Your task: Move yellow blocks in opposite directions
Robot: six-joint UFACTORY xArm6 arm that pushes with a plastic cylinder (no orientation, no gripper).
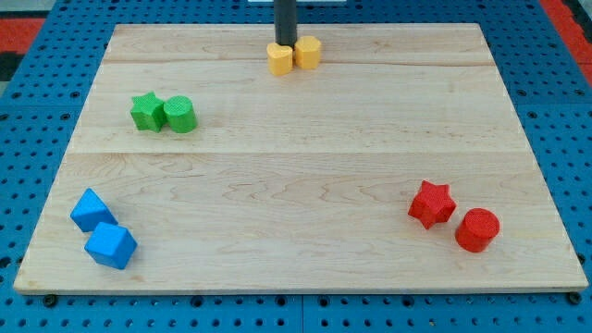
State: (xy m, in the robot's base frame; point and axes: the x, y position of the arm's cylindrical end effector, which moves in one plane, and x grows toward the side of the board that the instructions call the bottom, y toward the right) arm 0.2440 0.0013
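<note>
Two yellow blocks sit side by side near the view's top centre of the wooden board: a yellow block on the left and a yellow hexagonal block on the right; they touch each other. My tip stands just behind them, at the gap between the two, touching or nearly touching the left one's top edge.
A green star and a green cylinder sit at the left. Two blue blocks lie at the bottom left. A red star and a red cylinder lie at the bottom right.
</note>
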